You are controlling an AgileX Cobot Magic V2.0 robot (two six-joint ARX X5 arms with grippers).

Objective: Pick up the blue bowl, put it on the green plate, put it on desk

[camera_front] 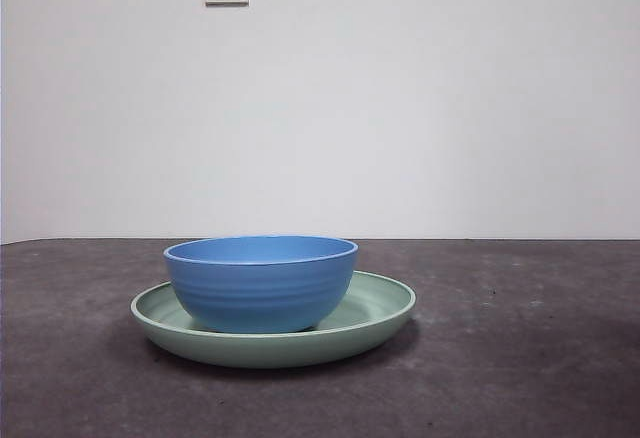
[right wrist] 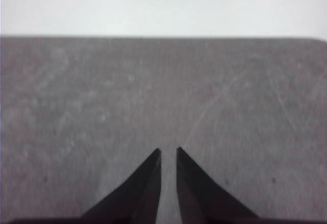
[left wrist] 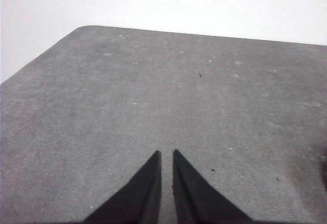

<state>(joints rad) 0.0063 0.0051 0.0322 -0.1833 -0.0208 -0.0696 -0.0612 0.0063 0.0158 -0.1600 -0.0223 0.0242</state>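
Front view: the blue bowl (camera_front: 260, 283) sits upright inside the green plate (camera_front: 385, 308), resting on the plate's floor a little off its centre, with the plate's rim showing all round it. The plate lies flat on the bench (camera_front: 530, 358), towards the middle of the surface as far as this low view lets me judge; the bench's far edge runs behind both. No arm shows in this view. Left wrist view: my left tool (left wrist: 166, 155) hangs over bare bench near a rounded corner, jaws drawn together with only a thin slit between the tips, nothing held. Right wrist view: my right tool (right wrist: 168, 152) is likewise over bare bench facing a straight edge, jaws nearly together, nothing between them. Neither wrist camera catches the bowl or the plate, so I judge both arms to be well apart from the work. Progress, as I read it: the bowl-onto-plate step looks done, since the bowl is seated and free of any grip. Nothing remains of the last clause, setting it on the bench; I take that to mean the plate standing on the bench with the bowl in it. That step is already done.
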